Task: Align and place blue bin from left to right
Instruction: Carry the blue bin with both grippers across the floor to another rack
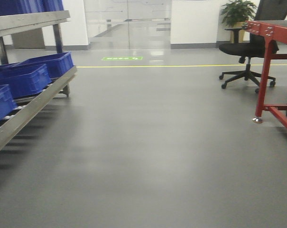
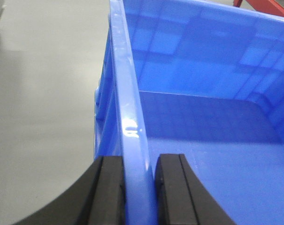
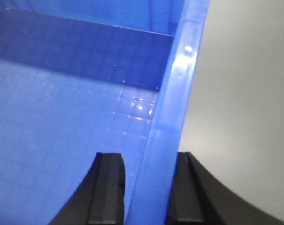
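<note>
Between the two grippers, blue bin [image 2: 212,154] is held by its side walls. Left gripper [image 2: 139,161] has jaws clamped on the left wall rim, and right gripper [image 3: 149,159] has jaws clamped on the right wall rim. Grey floor [image 2: 43,93] shows past both walls. In the front view the held bin is out of frame. Other blue bins [image 1: 24,78] sit in a row on rack [image 1: 39,97] at left, with red table frame [image 1: 266,61] at right.

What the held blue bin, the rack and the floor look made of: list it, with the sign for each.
The blue bin: likely moulded plastic, glossy; highlights on the thin rim, grid pattern inside. The rack: apparently bare metal, dull silver-grey rails. The floor: smooth grey coating, maybe epoxy; soft reflections.
</note>
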Controlling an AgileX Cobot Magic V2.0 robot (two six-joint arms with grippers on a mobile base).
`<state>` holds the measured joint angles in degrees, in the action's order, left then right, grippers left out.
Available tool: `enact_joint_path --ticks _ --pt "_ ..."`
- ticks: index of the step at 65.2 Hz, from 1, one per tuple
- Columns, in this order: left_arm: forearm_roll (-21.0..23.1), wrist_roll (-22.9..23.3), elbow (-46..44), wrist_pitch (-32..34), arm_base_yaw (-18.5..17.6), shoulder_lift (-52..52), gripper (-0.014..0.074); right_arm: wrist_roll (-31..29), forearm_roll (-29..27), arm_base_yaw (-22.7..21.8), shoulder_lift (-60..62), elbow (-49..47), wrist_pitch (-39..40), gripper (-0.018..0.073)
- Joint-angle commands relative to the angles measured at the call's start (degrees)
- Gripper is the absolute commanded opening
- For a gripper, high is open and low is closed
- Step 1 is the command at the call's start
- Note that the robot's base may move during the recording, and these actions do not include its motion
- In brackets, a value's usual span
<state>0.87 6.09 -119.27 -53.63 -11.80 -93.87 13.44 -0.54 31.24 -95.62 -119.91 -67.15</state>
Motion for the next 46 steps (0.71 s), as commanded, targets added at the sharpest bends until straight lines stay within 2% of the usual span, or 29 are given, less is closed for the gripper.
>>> enact_joint_path --ticks 1,46 --pt "-1.2 -1.0 -0.8 7.1 0.1 1.5 -0.0111 -2.3 1.9 -0.3 1.6 -0.7 3.3 -0.0151" --pt "-1.2 -1.0 -0.8 7.1 0.1 1.5 -0.0111 -2.3 1.9 -0.3 1.6 -0.7 3.3 -0.0151"
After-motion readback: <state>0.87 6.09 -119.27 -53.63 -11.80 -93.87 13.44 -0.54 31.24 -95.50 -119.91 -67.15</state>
